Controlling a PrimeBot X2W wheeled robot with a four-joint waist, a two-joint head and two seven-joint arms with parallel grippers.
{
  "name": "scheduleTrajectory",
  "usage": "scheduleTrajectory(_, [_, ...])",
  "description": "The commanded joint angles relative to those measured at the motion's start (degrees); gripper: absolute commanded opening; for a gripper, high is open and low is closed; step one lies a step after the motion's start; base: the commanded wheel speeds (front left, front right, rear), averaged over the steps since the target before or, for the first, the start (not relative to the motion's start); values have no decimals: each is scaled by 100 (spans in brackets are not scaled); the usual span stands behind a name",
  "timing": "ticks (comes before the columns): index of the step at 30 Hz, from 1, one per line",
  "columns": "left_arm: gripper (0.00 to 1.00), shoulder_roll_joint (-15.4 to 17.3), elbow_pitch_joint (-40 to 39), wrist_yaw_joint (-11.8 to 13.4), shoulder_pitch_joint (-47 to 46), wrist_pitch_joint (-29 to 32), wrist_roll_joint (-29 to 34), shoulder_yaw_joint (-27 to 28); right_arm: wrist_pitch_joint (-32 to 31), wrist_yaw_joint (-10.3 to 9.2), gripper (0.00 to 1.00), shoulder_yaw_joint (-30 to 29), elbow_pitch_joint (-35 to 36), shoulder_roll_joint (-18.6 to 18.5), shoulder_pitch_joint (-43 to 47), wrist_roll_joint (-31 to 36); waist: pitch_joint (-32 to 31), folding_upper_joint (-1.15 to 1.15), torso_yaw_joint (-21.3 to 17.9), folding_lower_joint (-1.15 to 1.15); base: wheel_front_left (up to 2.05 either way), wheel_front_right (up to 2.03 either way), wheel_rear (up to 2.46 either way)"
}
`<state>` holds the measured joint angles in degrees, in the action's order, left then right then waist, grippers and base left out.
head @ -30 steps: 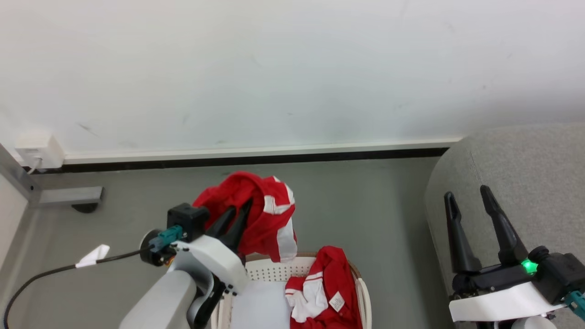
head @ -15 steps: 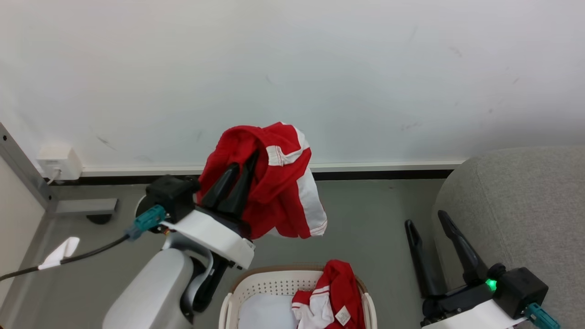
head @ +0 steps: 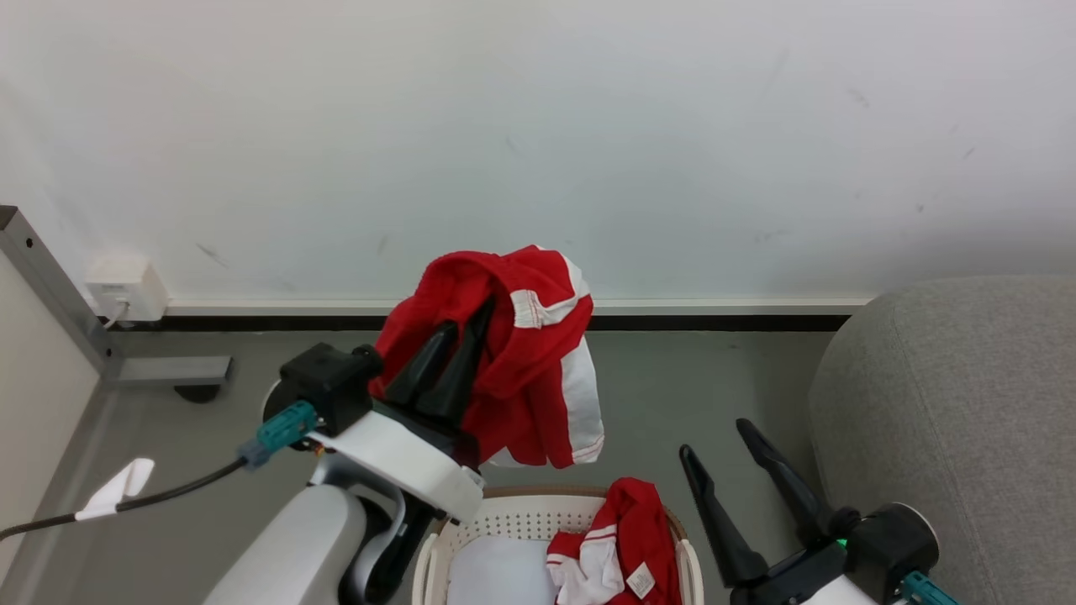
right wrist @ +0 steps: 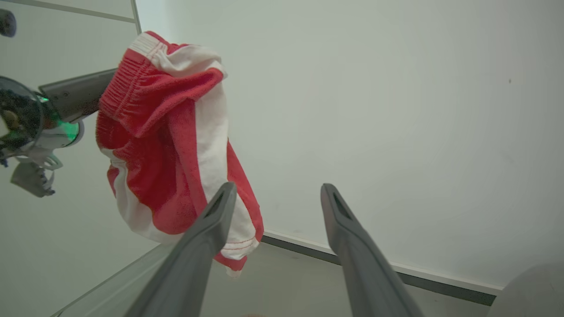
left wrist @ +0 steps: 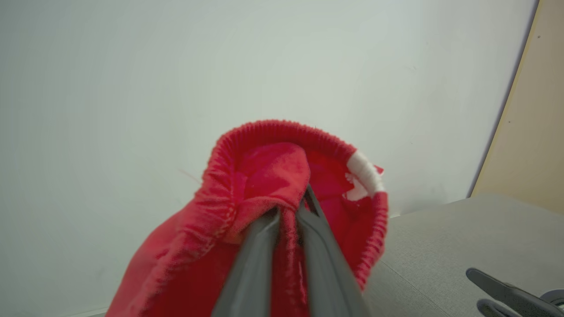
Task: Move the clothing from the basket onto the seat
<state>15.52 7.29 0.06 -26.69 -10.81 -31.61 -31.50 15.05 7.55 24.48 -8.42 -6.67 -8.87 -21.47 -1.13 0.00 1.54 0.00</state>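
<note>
Head view: my left gripper clamps red garment, clear of basket.
Right gripper: spread wide, empty.
Plan: I'd carry high, release past seat edge.

Left arm up, jaws tight together; right wrist low, jaws wide apart.
</note>
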Motion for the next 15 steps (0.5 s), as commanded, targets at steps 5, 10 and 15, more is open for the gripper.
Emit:
scheduleTrajectory(5, [0, -99, -83, -49, 114, 41, -19, -156, 19, -12, 100, 393, -203, -77, -243, 22, 23, 0, 122, 0, 0, 0, 0])
scheduleTrajectory(10, [0, -247, -172, -141, 190, 72, -2, -430, 18, -12, 100, 722, -622, -88, -517, 104, 2, 0, 279, 0, 0, 0, 0])
scheduleTrajectory(15, [0, -393, -251, -208, 256, 101, 94, -717, 19, -12, 100, 957, -1174, -81, -802, 108, -41, 0, 498, 0, 0, 0, 0])
